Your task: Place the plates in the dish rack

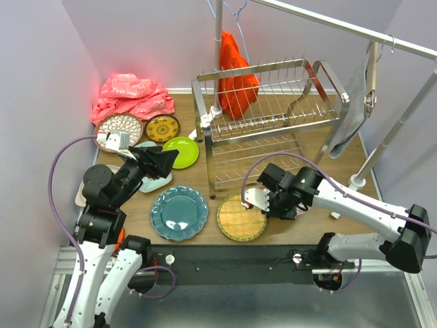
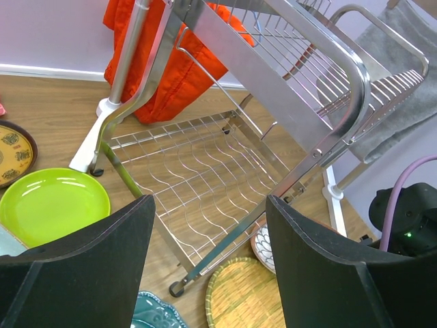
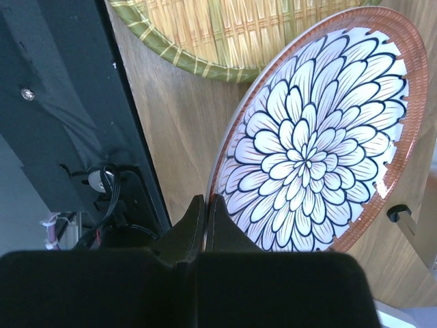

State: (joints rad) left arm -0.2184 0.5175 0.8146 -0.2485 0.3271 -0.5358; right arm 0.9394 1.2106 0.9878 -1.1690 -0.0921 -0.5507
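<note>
The right fingers (image 3: 184, 232) are closed tight on the brown rim of the white petal-patterned plate (image 3: 314, 137), which is tilted above the bench (image 3: 181, 116) just beside the woven-yellow plate (image 3: 225, 27), in front of the dish rack (image 1: 273, 123). The left fingers (image 2: 95, 266) stand wide open and hold nothing; they hang over the bench near the lime green plate (image 2: 54, 201) and face the rack's lower tier.

Orange cloth (image 1: 230, 55) hangs from the rail (image 1: 328, 23); pink cloth (image 1: 130, 96) lies back-left.
</note>
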